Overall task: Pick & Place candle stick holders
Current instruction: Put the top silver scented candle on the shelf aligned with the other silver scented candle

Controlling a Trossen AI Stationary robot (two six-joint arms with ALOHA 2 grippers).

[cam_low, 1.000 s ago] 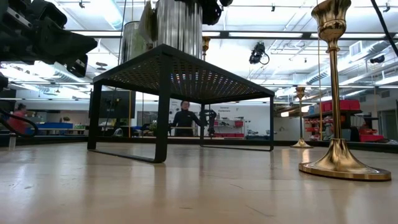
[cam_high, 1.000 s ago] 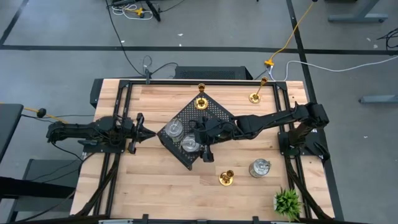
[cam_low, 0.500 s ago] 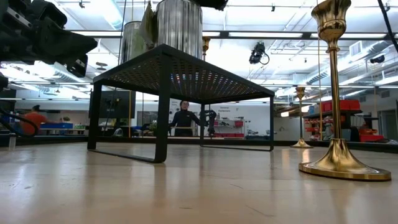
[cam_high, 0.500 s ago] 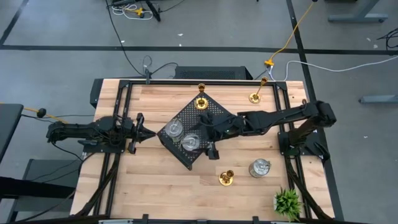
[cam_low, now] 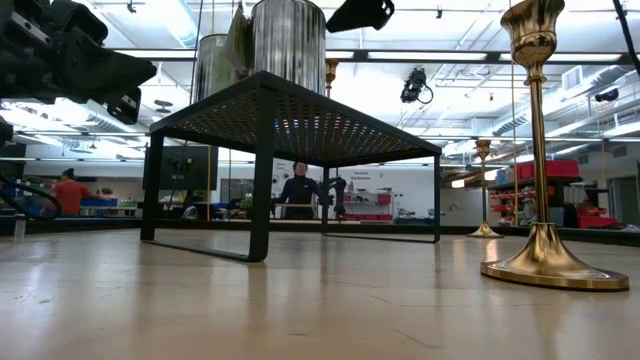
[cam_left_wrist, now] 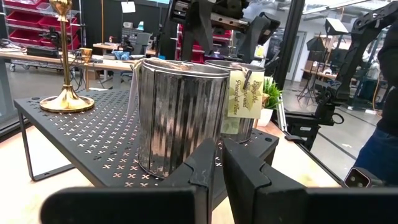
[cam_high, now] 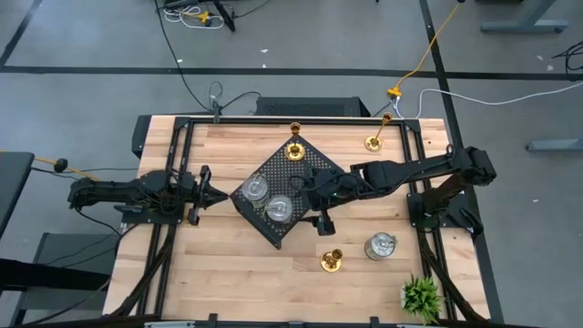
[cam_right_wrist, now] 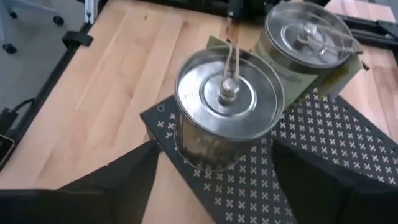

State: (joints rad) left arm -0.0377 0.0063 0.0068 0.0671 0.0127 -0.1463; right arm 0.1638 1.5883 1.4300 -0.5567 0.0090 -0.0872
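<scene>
Silver holders: two stand side by side on the black tray (cam_high: 301,173), near its corner facing the left arm — one (cam_high: 254,191) toward that arm, the other (cam_high: 280,210) close to the tray's lower edge. Each has a paper tag on it. A third silver holder (cam_high: 381,245) stands on the bench (cam_high: 237,264) near the right edge, just up from the plant (cam_high: 421,294). One gold holder (cam_high: 295,150) stands on the tray's far corner. Another gold one (cam_high: 373,142) is on the bench by the far edge, and a third (cam_high: 332,261) sits near the front edge, between the tray and the loose silver holder.

Right gripper (cam_high: 321,206) hangs over the tray's right side, just beside the nearer silver holder and not touching it; its fingers are spread, with nothing between them. Left gripper (cam_high: 208,193) waits at the bench's left side, pointed at the tray, fingers pressed together and empty.

Beyond the bench, people stand far off in the room.
</scene>
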